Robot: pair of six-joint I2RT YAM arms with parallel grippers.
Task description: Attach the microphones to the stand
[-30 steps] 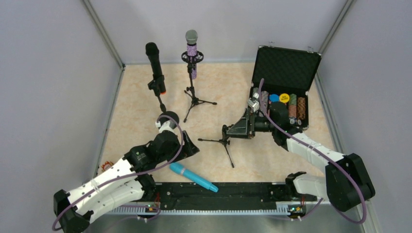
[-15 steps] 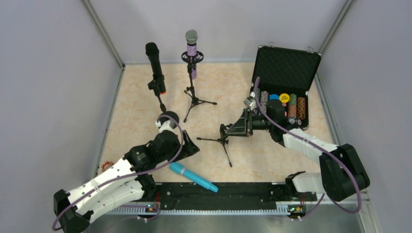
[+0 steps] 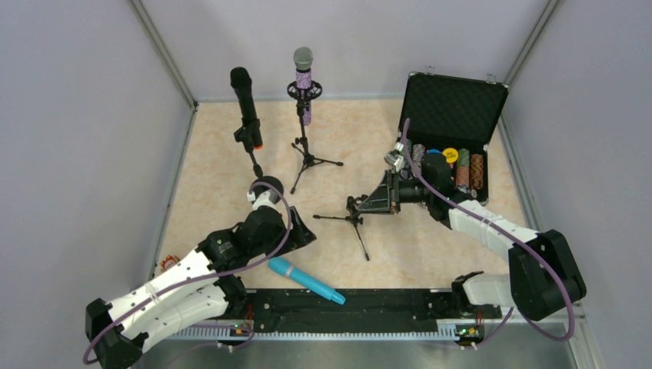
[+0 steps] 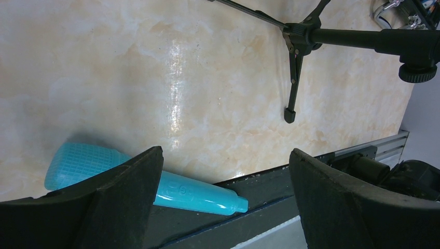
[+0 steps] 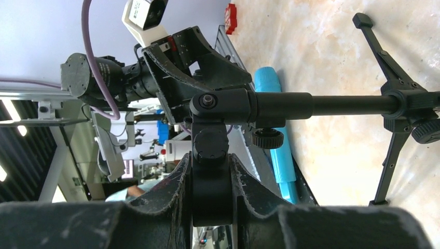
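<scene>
Two of three microphones are already mounted near the far edge of the marbled table. The all-black microphone, an orange ring at its lower end, stands upright in a clip toward the far left corner. Just right of it, the purple glitter microphone with its silver grille sits upright in the ring mount of a tripod stand.

The cyan microphone lies flat by the near edge, left of centre. It is cyan but for a pale band from its mesh-textured head to its tapered tail. The head points toward the left edge, and the tail rests on the black rail that carries the arm bases.

The left gripper hovers low beside the microphone's head. Its jaws are spread wide with nothing between them, and the microphone lies just past one black finger.

Near the centre of the table, a third stand spreads its tripod legs. The right gripper reaches it from the right edge, its jaws closed tight on the black clip holder at the head of the stand's pole. The knurled adjusting knob sits just beside the fingers.

An open black case, its lid lined with foam, holds stacks of coloured chips in the far right corner.
</scene>
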